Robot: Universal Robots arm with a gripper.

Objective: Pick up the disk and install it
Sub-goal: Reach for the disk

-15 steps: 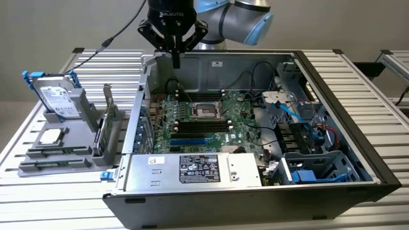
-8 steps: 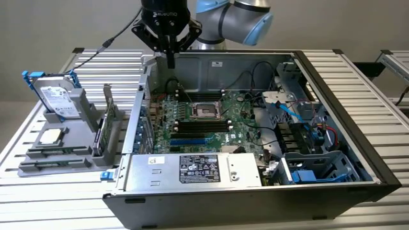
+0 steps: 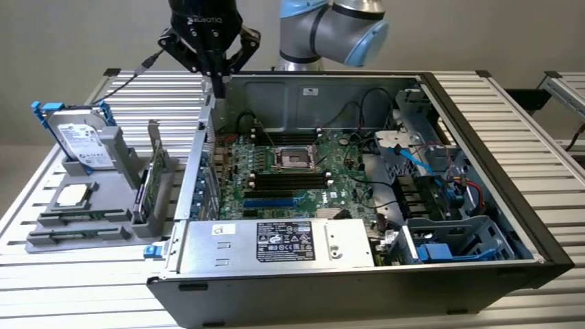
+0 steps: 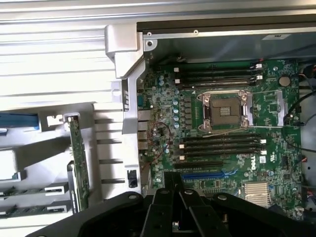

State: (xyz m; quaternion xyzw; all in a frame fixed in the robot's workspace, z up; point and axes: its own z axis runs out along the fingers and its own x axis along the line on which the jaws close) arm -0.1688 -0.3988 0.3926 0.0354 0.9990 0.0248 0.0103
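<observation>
Gripper (image 3: pixel 219 88), fingers together and holding nothing, hangs above the rear corner of the open computer case (image 3: pixel 494 171). The disk (image 3: pixel 81 140) stands upright in a grey rack (image 3: pixel 78 238) at the exterior view's left, well apart.

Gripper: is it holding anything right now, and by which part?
Nothing is held. The gripper is shut and empty above the computer case; the disk stands in the grey rack at the exterior view's left, apart from it.

open computer case (image 3: pixel 311 103) | motherboard (image 3: pixel 292 181) inside | grey rack (image 3: pixel 92 226) beside it, holding chip (image 3: pixel 73 195)
</observation>
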